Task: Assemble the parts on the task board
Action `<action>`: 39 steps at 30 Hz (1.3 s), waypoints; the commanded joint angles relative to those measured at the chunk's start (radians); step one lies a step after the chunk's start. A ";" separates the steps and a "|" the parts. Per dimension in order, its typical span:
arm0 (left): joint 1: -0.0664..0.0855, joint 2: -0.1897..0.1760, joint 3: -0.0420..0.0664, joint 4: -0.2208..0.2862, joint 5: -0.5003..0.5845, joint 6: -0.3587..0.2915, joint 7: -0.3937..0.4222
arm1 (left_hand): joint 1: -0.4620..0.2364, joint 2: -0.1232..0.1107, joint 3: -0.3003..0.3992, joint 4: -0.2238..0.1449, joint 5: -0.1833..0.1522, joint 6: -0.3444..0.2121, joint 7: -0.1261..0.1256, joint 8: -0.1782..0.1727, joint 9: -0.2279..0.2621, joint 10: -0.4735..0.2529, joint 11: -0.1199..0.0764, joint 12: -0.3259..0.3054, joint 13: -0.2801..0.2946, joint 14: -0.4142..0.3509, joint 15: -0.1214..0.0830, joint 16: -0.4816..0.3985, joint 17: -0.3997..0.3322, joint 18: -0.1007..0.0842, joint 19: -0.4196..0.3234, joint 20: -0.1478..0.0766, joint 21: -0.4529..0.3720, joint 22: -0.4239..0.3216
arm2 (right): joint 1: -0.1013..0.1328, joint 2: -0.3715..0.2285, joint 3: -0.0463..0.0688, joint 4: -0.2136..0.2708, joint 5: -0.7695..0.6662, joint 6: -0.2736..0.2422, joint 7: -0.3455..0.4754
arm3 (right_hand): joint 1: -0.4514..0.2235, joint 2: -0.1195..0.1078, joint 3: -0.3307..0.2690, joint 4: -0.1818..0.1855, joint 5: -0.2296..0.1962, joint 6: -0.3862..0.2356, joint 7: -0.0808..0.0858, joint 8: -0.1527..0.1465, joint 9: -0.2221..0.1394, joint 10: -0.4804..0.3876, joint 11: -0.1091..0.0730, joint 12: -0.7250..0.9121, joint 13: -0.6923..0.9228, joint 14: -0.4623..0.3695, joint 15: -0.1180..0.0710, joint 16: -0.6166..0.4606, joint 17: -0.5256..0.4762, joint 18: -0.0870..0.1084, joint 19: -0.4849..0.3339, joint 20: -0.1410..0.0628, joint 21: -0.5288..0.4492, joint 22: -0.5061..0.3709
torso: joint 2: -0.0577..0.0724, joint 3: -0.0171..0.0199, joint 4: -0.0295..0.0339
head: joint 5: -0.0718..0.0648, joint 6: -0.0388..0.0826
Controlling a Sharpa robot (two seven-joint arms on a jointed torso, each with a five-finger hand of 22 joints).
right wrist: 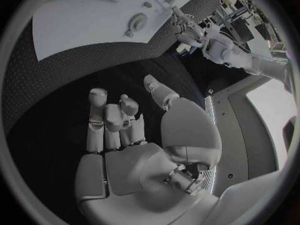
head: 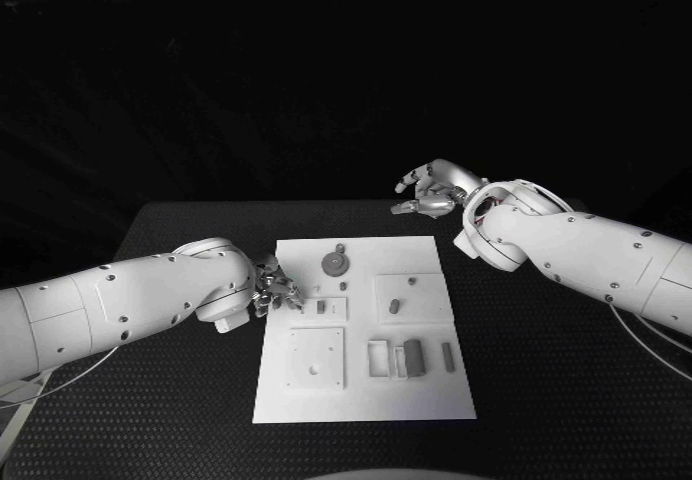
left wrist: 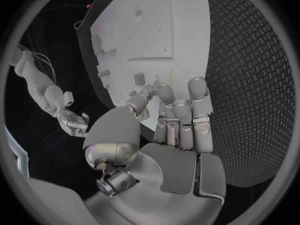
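Note:
The white task board (head: pixel 361 395) lies in the middle of the black table. On it are a round grey disc (head: pixel 335 262), a small part (head: pixel 392 303) on a raised block, a dark bar (head: pixel 414 357) in a white frame and a slim bar (head: pixel 447 356). My left hand (head: pixel 274 290) sits at the board's left edge, fingers curled, thumb tip close to the index fingertip, holding nothing (left wrist: pixel 178 115); a small part (head: pixel 320 305) lies just off its fingertips. My right hand (head: pixel 430 190) hangs raised beyond the board's far right corner, loosely spread and holding nothing (right wrist: pixel 131 130).
A square white plate (head: pixel 316 357) with holes sits on the board's near left. The table's far edge (head: pixel 289 204) runs just below my right hand. Bare black mat (head: pixel 548 380) lies on both sides of the board.

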 commanded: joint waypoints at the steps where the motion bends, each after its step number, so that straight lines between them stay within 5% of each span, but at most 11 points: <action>1: -0.002 0.007 -0.001 0.000 -0.009 0.003 -0.001 | 0.003 0.000 -0.001 0.007 0.003 0.038 0.012 0.032 0.138 0.010 -0.006 0.006 0.002 0.017 -0.025 0.006 0.002 0.019 0.013 -0.007 0.006 0.002 | -0.001 0.000 0.000 0.001 0.000 0.011 0.005 | 0.000 0.010 -0.004 0.000 0.003 -0.001 0.006 0.004 -0.001 -0.007 0.001 0.005 -0.001 -0.009 0.000 -0.004 -0.001 0.046 0.001 -0.006 -0.007 0.015 | 0.000 0.0004 -0.0008 | -0.001 -0.002; 39: -0.004 0.027 -0.001 -0.006 -0.061 0.037 -0.017 | 0.002 -0.005 -0.004 0.012 0.003 0.052 0.006 0.037 0.146 0.019 -0.012 0.015 0.014 0.024 -0.029 0.018 0.007 0.012 0.023 -0.003 0.015 0.014 | -0.003 0.000 0.000 0.000 0.000 0.018 0.004 | 0.000 0.011 -0.004 0.000 0.003 -0.002 0.006 0.004 -0.002 -0.008 0.002 0.005 -0.002 -0.009 0.000 -0.004 -0.001 0.046 0.001 -0.006 -0.007 0.015 | 0.000 0.0001 0.0006 | -0.009 -0.015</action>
